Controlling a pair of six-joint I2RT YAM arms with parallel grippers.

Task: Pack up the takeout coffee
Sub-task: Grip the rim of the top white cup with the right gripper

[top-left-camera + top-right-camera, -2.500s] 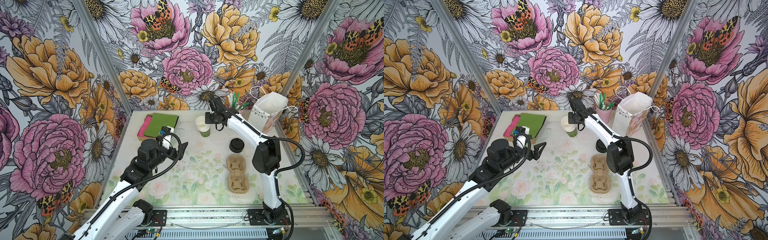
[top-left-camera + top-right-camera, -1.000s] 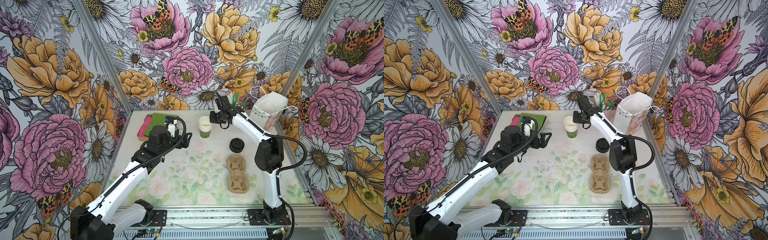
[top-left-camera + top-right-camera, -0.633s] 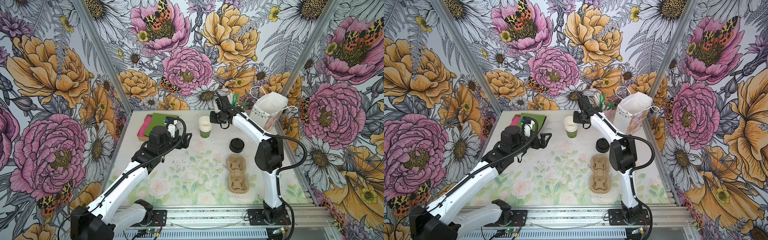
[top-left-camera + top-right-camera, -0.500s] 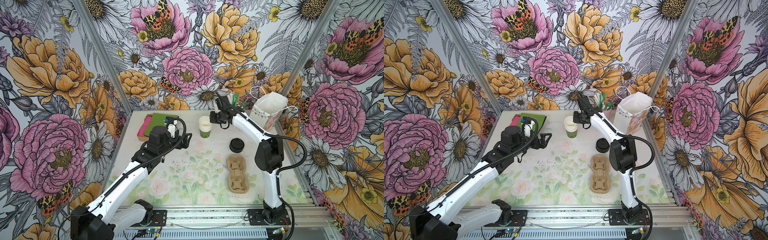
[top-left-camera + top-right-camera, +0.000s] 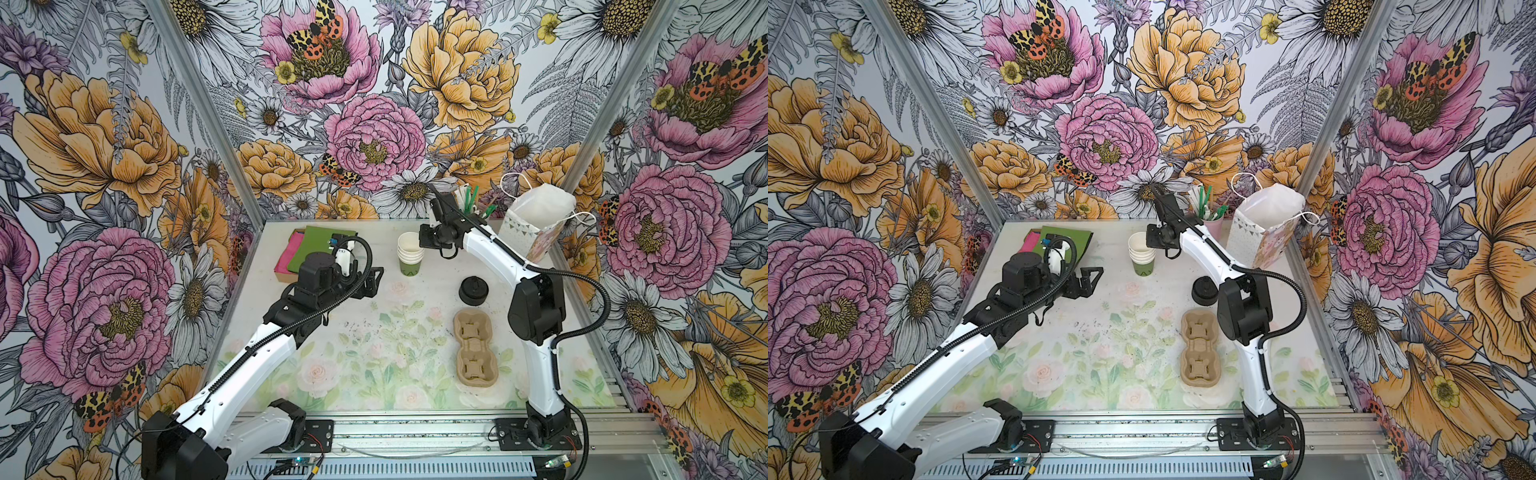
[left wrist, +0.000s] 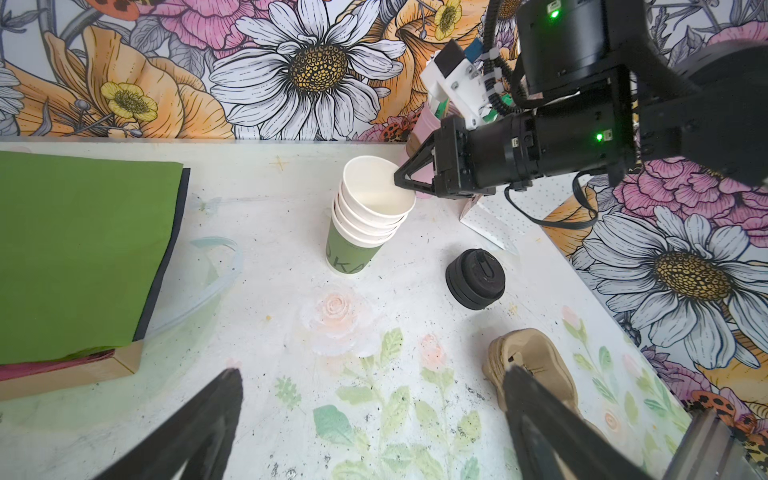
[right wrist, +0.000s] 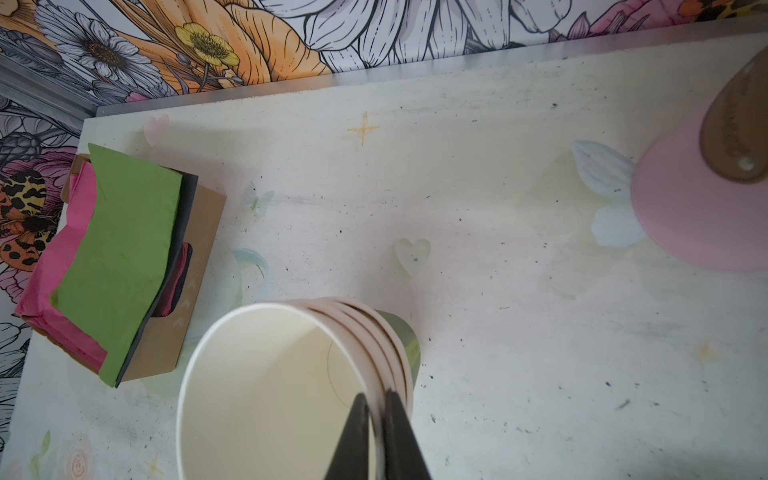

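Note:
The cups, lids and carrier for the takeout coffee are in view. A stack of lidless white-and-green paper cups stands at the back middle of the table. My right gripper is shut on the rim of the top cup, one finger inside and one outside. My left gripper hangs open and empty above the table, left of the stack.
A stack of loose black lids lies right of the cups. A brown pulp cup carrier lies nearer the front. A white gift bag and a pink stirrer cup stand back right. A napkin box sits back left.
My right gripper's jaws have closed onto the top cup's rim. The left arm reached toward the back of the table earlier and has held almost still since.

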